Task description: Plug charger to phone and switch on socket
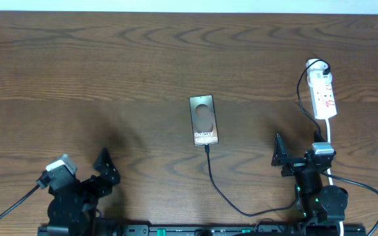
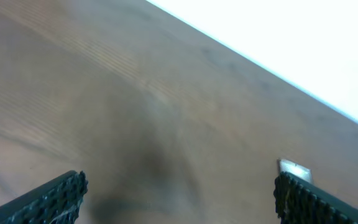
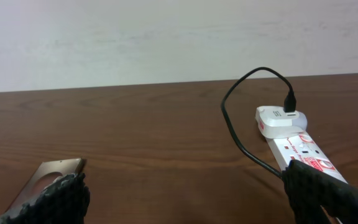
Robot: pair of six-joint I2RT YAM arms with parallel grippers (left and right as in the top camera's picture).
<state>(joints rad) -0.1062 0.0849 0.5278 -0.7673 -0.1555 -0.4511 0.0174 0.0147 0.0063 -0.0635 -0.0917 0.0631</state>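
The phone (image 1: 203,121) lies flat mid-table, its lettering towards me. The charger cable (image 1: 223,193) runs from the phone's near short edge, where its tip touches, down and right behind my right arm. It rises again to a white adapter (image 3: 280,119) plugged into the far end of the socket (image 1: 324,96). My right gripper (image 1: 297,155) stands open over bare wood, with the phone (image 3: 55,173) ahead on its left and the socket (image 3: 306,152) on its right. My left gripper (image 1: 83,168) is open and empty at the near left, far from everything.
The socket's white cord (image 1: 329,141) runs down beside my right arm. A white wall (image 3: 166,37) borders the table's far edge. In the left wrist view a small silvery corner (image 2: 294,168) shows above the right finger; the wood ahead is blurred.
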